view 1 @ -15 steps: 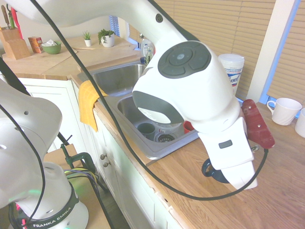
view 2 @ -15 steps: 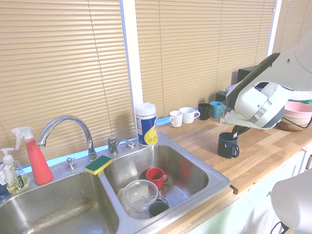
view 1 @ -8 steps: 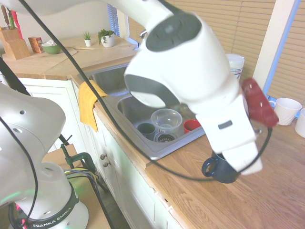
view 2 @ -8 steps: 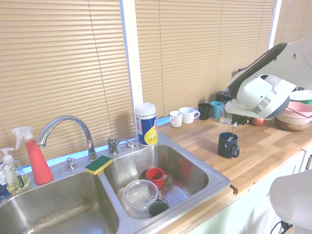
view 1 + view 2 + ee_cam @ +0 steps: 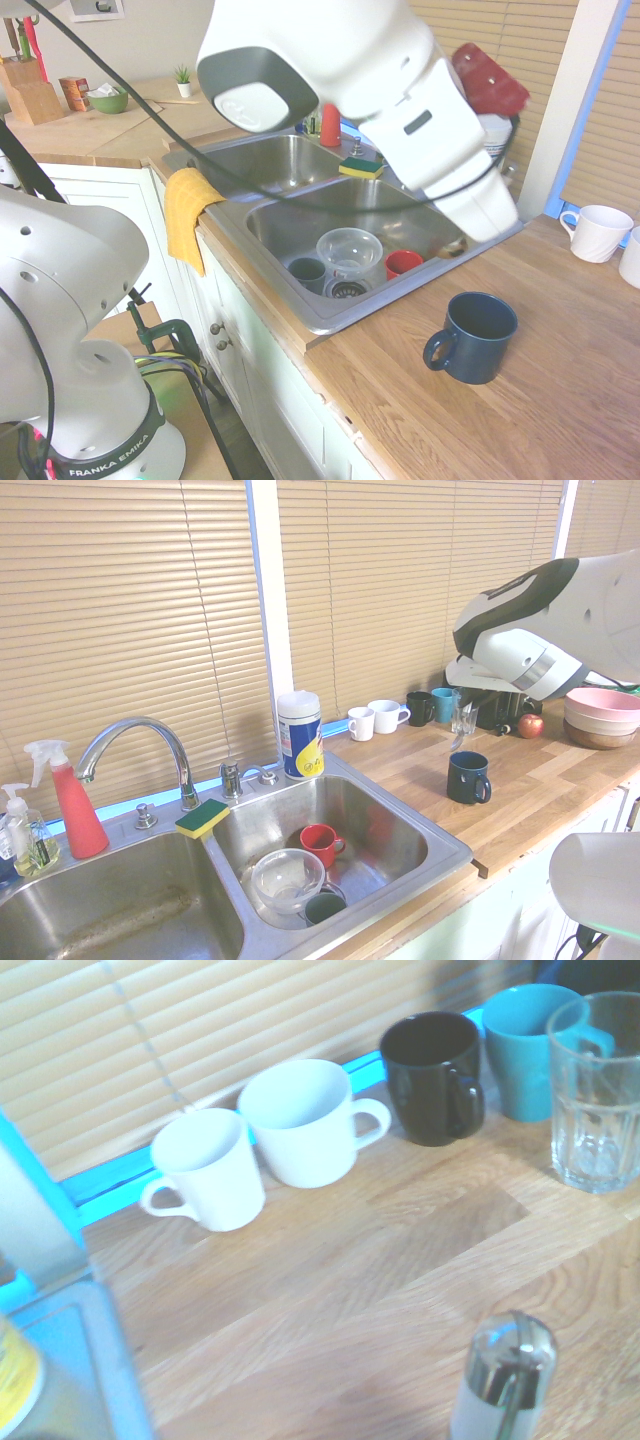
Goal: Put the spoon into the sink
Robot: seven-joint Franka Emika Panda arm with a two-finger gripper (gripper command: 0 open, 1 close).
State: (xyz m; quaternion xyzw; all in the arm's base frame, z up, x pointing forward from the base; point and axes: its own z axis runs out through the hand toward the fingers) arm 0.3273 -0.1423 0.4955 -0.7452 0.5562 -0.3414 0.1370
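First exterior view: arm body blocks my tool completely; only the spoon's bowl end visible here. The dark blue mug (image 5: 472,336) stands alone on the worktop (image 5: 560,400), just beside the sink (image 5: 300,300). Near basin holds a clear bowl (image 5: 349,249), a red cup (image 5: 402,263) and a dark cup (image 5: 307,271).

Second exterior view: tool (image 5: 463,727) hangs above the blue mug, fingers pinched shut on the spoon (image 5: 457,740), a thin silver sliver dangling clear of the mug rim. Sink well off to the picture's left.

Wrist view: spoon's shiny bowl end rises from the lower edge over bare wood; white mugs (image 5: 260,1150), a black mug (image 5: 432,1075), a teal mug (image 5: 530,1045) and a glass (image 5: 595,1090) line the blinds.

My plan: keep the pinch firm, carry sideways at this height across the sink rim, lower over free steel beside the red cup, then release low so the spoon doesn't bounce.
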